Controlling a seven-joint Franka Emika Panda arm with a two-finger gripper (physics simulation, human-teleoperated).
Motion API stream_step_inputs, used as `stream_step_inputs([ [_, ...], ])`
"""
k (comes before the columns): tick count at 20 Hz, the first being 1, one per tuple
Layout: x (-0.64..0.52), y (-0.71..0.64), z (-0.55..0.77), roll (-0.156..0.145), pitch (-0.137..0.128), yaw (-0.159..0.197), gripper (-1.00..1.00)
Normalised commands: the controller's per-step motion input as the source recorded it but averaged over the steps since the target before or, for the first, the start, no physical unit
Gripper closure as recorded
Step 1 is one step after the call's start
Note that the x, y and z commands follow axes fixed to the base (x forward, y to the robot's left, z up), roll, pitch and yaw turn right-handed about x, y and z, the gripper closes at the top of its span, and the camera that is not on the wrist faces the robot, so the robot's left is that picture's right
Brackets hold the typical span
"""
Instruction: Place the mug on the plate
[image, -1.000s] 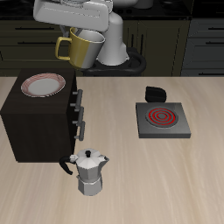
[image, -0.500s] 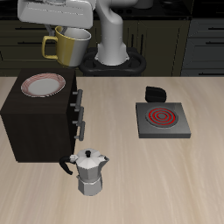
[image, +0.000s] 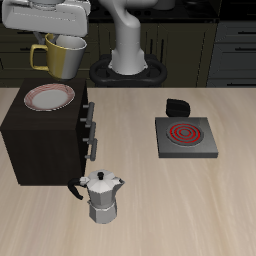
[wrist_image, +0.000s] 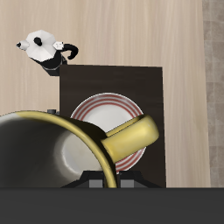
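The olive-yellow mug (image: 61, 57) hangs in my gripper (image: 66, 38), which is shut on its rim, high above the dark cabinet. The plate (image: 50, 97), white with a reddish-pink rim, lies on top of that cabinet, just below the mug. In the wrist view the mug (wrist_image: 61, 149) fills the near field with its handle (wrist_image: 133, 134) sticking out, and the plate (wrist_image: 112, 122) shows beyond it, partly covered by the mug. My fingertips show on either side of the mug's rim.
The dark cabinet (image: 40, 140) stands on the table with knobs on its side. A silver moka pot (image: 102, 197) stands near the table's front edge. A square grey burner (image: 183, 137) with a red spiral and a small black object (image: 177, 106) lie beside it.
My gripper has carried the mug sideways from near the robot's base to above the cabinet, so it now hangs almost over the plate. Nothing else moved.
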Motion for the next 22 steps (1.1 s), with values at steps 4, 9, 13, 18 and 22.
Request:
stream_step_inputs([
  [4,0.02,-0.23,-0.06,-0.019,-0.002,-0.025,1.0],
  [9,0.08,-0.16,-0.07,-0.04,0.0,-0.003,1.0],
  [13,0.07,-0.11,-0.08,-0.035,0.001,-0.021,1.0],
  [18,0.14,-0.08,-0.21,-0.034,0.017,-0.019,1.0],
  [22,0.13,0.12,-0.28,0.002,0.027,0.001,1.0],
])
